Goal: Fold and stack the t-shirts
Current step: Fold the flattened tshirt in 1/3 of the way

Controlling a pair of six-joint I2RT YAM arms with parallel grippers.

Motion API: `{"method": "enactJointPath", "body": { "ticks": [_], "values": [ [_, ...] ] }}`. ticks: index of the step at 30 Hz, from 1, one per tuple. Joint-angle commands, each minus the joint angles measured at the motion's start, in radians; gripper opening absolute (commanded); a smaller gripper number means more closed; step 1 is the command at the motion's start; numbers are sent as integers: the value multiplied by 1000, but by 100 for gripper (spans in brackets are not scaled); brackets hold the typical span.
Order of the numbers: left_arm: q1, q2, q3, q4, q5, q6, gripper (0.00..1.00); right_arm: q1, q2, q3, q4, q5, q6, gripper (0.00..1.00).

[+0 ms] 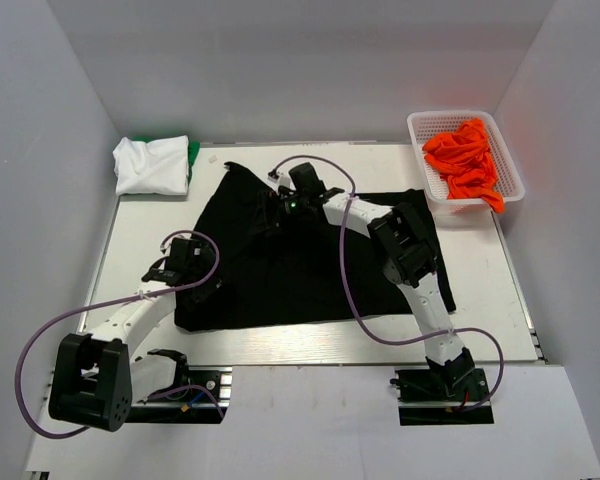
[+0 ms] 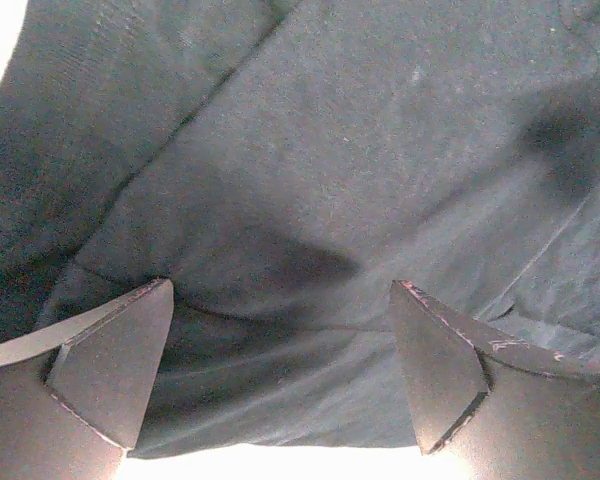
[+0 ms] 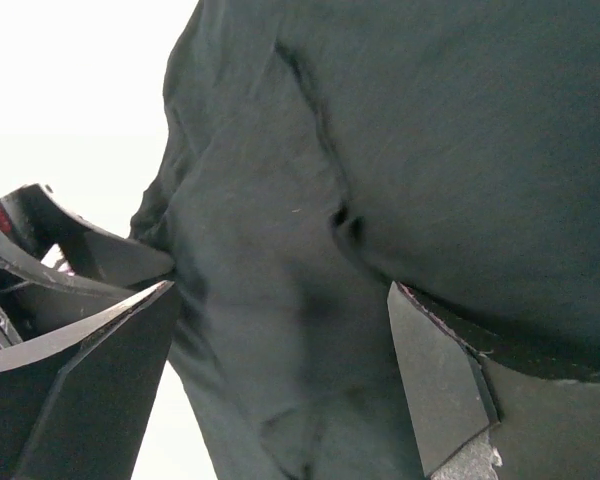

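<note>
A large black t-shirt point(image 1: 310, 275) lies spread on the white table point(image 1: 480, 320), with a bunched fold at its far left corner. My left gripper point(image 1: 185, 265) hovers low over the shirt's left edge. In the left wrist view it point(image 2: 280, 370) stands open, with dark cloth point(image 2: 330, 180) under both fingers. My right gripper point(image 1: 278, 208) is over the shirt's far edge, also open point(image 3: 280, 370), and creased black cloth point(image 3: 280, 300) fills the gap below it. A folded white t-shirt point(image 1: 152, 163) rests on a green one point(image 1: 193, 155) at the far left. Orange t-shirts point(image 1: 465, 160) lie heaped at the far right.
A white mesh basket point(image 1: 416, 125) at the far right corner holds the orange shirts. Grey walls close in the table on the left, back and right. Purple cables loop from both arms over the shirt and the table's front edge point(image 1: 310, 345).
</note>
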Motion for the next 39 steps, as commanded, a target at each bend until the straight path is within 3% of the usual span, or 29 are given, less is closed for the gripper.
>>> {"method": "enactJointPath", "body": {
  "ticks": [1, 6, 10, 13, 16, 21, 25, 30, 39],
  "values": [
    [3, 24, 7, -119, -16, 0, 100, -40, -29, 113, -62, 16, -122, 90],
    [3, 49, 201, -172, -26, 56, 100, -59, -140, 146, -125, -15, -182, 90],
    [3, 95, 426, -249, -76, 98, 100, -98, -261, 84, -127, -16, -187, 90],
    [3, 119, 503, -258, -85, 118, 100, -131, -334, 35, -165, 20, -185, 90],
    [-7, 144, 476, -205, -35, 127, 100, -152, -433, -70, -228, 126, -188, 90],
    [-7, 165, 317, -21, 140, 78, 100, -194, -737, -482, -263, 425, -130, 90],
    [-7, 213, 243, 21, 174, 44, 100, -244, -919, -783, -354, 598, -38, 90],
    [-7, 204, 165, -53, 99, 35, 100, -318, -1106, -1052, -377, 637, 28, 90],
    [2, 133, 52, -105, 45, -11, 100, -347, -1071, -1244, -316, 612, 118, 90]
  ]
}}
